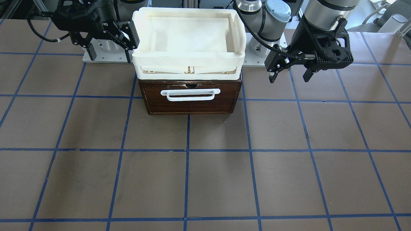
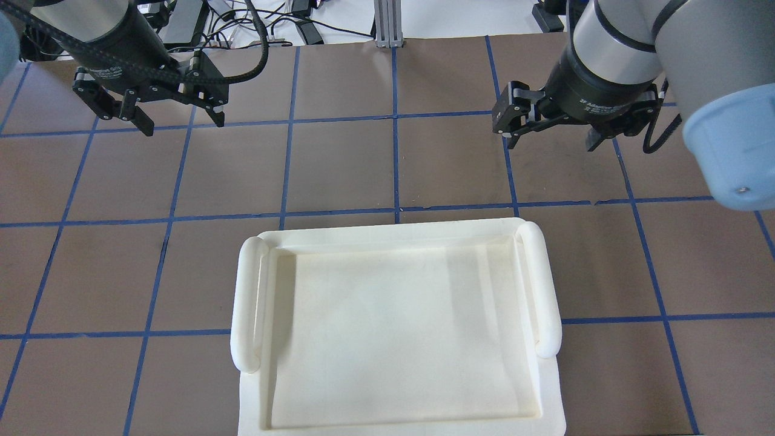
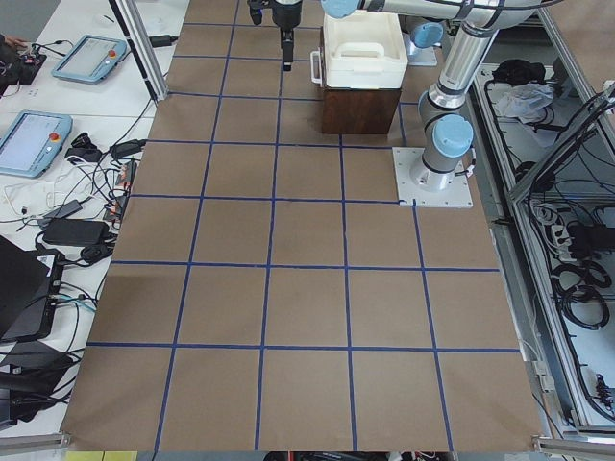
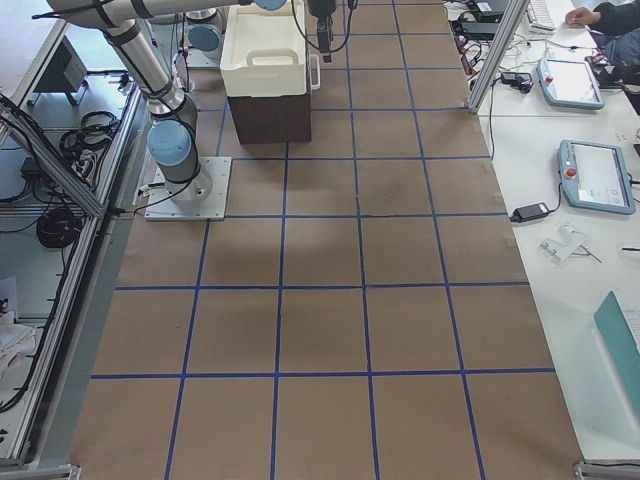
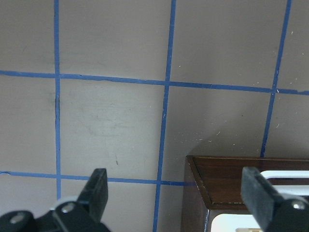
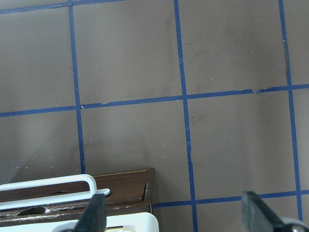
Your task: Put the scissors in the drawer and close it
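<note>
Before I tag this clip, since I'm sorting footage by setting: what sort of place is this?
Probably a robotics lab or test cell: UR5e arms bolted to a table gridded with blue tape, with teach pendants and loose cables alongside.

The table (image 1: 218, 179) was brown, crossed by a blue line grid. The drawer (image 1: 191, 107) front was dark brown with wood grain, its handle (image 1: 190, 95) white. The tray (image 1: 189, 59) was plain off-white. The left gripper (image 2: 181, 123) and right gripper (image 2: 551, 140) were black. The arm caps (image 2: 726, 145) were pale blue.
</note>
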Robot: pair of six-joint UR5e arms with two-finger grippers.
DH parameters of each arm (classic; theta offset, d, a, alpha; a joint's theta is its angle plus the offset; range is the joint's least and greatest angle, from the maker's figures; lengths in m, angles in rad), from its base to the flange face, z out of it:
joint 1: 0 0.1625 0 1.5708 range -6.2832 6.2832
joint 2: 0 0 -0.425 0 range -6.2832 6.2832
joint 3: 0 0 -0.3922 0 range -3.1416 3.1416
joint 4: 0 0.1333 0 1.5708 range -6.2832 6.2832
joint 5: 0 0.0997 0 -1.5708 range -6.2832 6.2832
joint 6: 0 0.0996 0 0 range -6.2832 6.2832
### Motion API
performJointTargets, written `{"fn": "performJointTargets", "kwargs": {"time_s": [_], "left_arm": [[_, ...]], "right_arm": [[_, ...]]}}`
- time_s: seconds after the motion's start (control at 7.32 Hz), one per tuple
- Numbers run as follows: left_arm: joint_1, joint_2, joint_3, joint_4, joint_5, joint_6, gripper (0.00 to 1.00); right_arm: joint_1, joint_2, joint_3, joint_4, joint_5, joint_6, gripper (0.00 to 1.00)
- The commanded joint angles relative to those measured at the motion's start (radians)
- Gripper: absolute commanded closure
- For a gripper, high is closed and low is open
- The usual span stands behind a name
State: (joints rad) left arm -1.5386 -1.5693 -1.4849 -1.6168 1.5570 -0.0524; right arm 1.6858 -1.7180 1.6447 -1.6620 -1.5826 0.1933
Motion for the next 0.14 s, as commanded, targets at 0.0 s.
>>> {"fn": "performJointTargets", "kwargs": {"time_s": [0.0], "left_arm": [[0.0, 0.0, 0.0, 0.0, 0.0, 0.0, 0.0]], "right_arm": [[0.0, 0.0, 0.0, -0.001, 0.0, 0.0, 0.0]]}}
